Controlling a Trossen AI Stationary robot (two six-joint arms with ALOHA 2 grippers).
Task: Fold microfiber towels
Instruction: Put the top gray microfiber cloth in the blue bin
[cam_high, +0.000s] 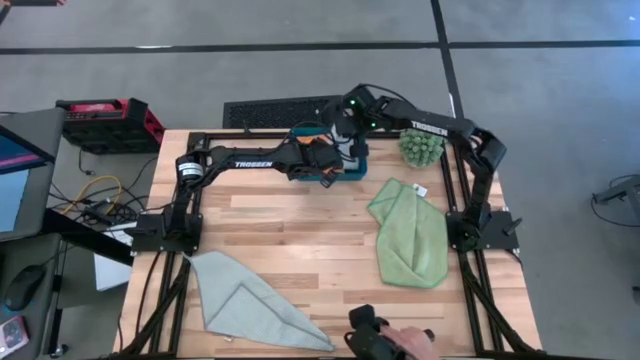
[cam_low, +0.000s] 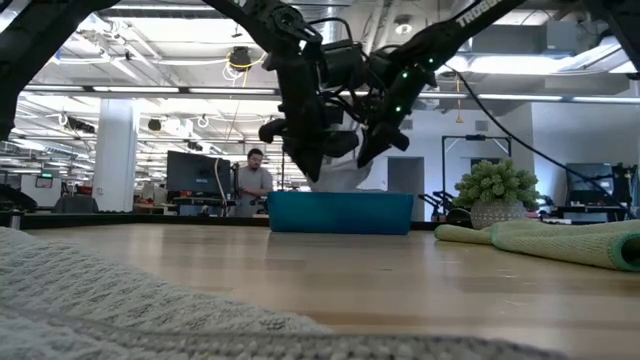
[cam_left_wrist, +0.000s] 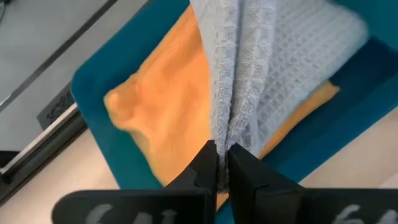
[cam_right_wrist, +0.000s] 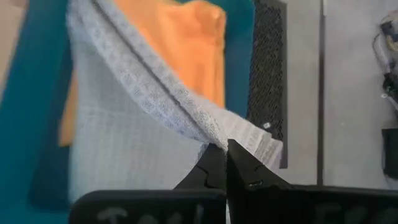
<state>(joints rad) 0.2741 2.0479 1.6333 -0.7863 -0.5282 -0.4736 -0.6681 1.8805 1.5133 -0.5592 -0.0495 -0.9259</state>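
Both grippers, left (cam_left_wrist: 222, 167) and right (cam_right_wrist: 225, 163), pinch a grey-blue towel (cam_left_wrist: 261, 81) above the teal tray (cam_left_wrist: 106, 124) holding an orange towel (cam_left_wrist: 165, 93); a spiky plant (cam_high: 421, 147) stands beside the tray.

- The floor (cam_high: 250, 25) was grey with dark lines.
- A black vent grate (cam_high: 275, 110) sat in it.
- Far back, a person (cam_low: 254, 182) stood by a white pillar (cam_low: 116, 150) under bright ceiling lights (cam_low: 190, 45).

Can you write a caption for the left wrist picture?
Left gripper pinching a grey-blue waffle towel above an orange towel in the teal tray.
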